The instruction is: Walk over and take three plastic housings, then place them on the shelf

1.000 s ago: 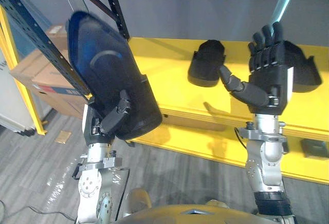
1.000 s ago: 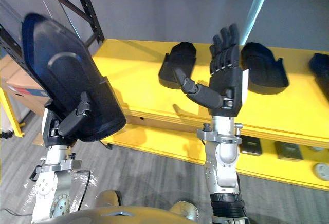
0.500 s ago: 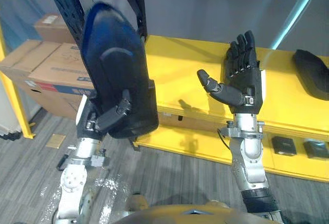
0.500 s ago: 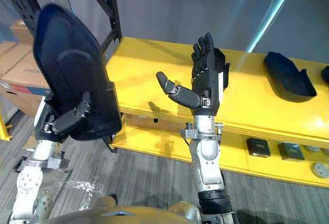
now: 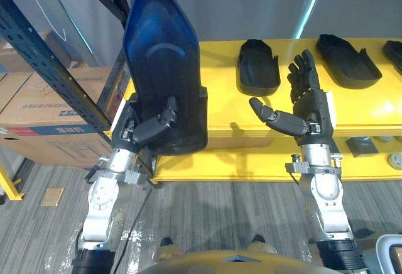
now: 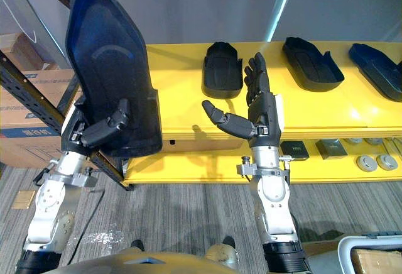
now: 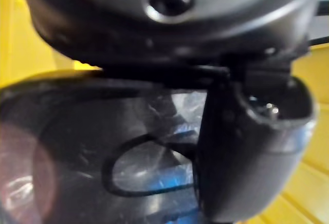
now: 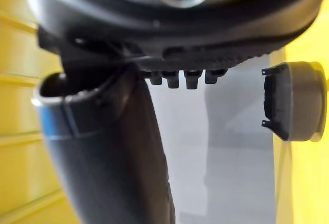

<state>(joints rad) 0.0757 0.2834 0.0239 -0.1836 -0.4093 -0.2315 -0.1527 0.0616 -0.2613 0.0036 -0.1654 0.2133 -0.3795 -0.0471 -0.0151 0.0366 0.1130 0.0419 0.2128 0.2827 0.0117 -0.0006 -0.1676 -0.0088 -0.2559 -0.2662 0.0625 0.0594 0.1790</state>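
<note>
Cardboard boxes [image 5: 38,107] stacked at left, behind dark blue rack upright [image 5: 53,66]. Grey plank floor [image 5: 220,211]. Small square parts [image 6: 331,148] beside round discs [image 6: 365,161], right.

I can't read any text from here. Cardboard box [image 5: 47,101] far left has a printed strip [image 5: 50,130] along its front, red and blue, but the lettering's too small to make out.

Glossy dark plastic housing [image 5: 160,66], smooth yellow painted shelf [image 5: 220,107], matt brown cardboard boxes [image 5: 38,107].
</note>
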